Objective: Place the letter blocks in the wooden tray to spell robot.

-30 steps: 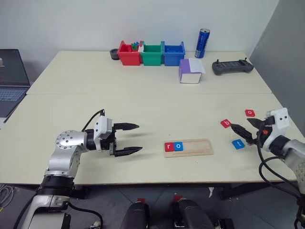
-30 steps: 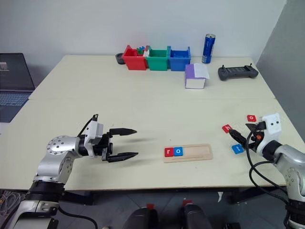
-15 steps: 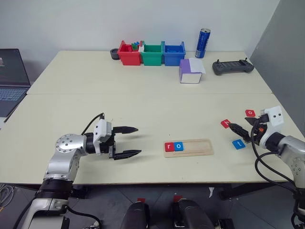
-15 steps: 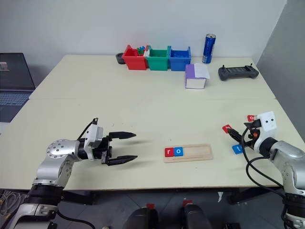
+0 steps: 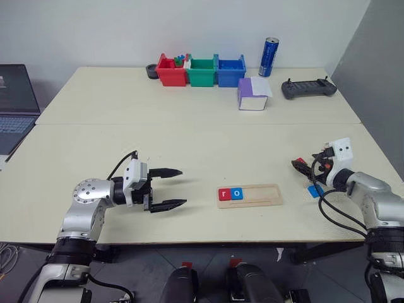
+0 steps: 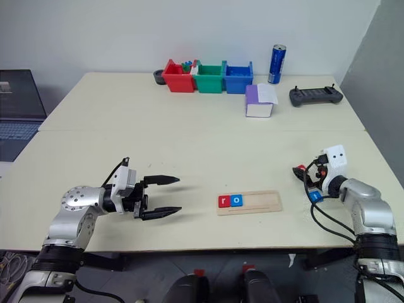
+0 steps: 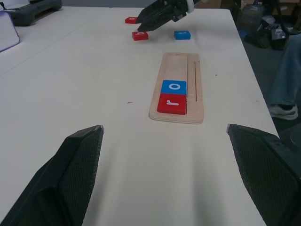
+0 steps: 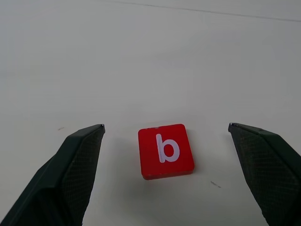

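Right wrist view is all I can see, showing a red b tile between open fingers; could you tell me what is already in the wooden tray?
Observer: The wooden tray holds a red r and a blue o at its left end; the rest is bare.
Operator: Which other tiles lie loose?
Observer: A blue tile and another red tile lie near the red b.
Operator: And the left gripper?
Observer: The left gripper hovers open, left of the tray, holding nothing.

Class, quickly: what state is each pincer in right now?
Left pincer: open, holding nothing.
Right pincer: open, empty, either side of the red b block.
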{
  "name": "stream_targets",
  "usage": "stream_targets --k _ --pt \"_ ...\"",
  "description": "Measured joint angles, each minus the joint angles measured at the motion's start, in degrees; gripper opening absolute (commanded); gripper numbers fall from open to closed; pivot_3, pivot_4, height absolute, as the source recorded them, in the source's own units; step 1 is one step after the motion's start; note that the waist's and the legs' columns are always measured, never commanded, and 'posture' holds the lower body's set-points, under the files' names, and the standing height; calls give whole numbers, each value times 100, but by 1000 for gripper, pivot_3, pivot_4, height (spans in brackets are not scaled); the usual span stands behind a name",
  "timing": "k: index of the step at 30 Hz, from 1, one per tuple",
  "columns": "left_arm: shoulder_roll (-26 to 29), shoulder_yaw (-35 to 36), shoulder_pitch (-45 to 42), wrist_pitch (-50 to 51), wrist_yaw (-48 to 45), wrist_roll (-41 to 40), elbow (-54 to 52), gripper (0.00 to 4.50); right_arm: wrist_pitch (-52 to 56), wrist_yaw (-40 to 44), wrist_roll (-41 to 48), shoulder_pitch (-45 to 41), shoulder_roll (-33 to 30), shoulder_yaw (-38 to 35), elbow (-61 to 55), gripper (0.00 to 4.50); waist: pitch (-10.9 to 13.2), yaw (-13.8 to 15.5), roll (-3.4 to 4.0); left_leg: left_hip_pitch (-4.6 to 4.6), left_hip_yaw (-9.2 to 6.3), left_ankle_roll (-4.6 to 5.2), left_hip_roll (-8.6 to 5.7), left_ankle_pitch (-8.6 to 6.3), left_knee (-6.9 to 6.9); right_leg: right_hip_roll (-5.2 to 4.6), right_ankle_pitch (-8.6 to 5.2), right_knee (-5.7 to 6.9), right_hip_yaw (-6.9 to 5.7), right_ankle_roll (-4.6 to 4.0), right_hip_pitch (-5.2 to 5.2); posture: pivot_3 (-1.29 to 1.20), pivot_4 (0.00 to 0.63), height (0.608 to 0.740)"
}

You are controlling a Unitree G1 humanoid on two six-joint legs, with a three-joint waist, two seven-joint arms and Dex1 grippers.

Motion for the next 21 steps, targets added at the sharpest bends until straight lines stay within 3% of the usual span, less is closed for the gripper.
stream_targets --k 4,6,14,19,21 --pt "42 5 1 0 -1 1 3 4444 -319 112 -163 -149 142 124 492 4500 0 -10 0 1 2 0 0 0 1 0 0 1 2 0 0 0 150 740" --pt "46 8 1 0 -1 1 3 4500 -395 113 -197 -227 158 138 647 4104 -1 -15 -1 3 1 0 1 0 3 0 0 3 2 0 2 0 150 740" --pt "108 34 4 4 13 1 1 4500 -453 95 -208 -84 170 108 509 1526 -1 -18 -1 3 1 0 2 0 0 0 0 3 2 0 1 0 150 740" --pt "133 26 -75 27 2 4 24 4500 -20 12 -122 506 88 -29 -474 1461 -1 4 0 -1 0 0 2 0 -1 0 0 3 2 0 -2 0 150 740" --pt "149 30 -147 46 -2 3 35 4500 321 -115 35 990 -77 -396 -1169 1461 0 33 0 -6 0 -1 0 0 -1 -2 0 0 1 0 -5 0 150 740"
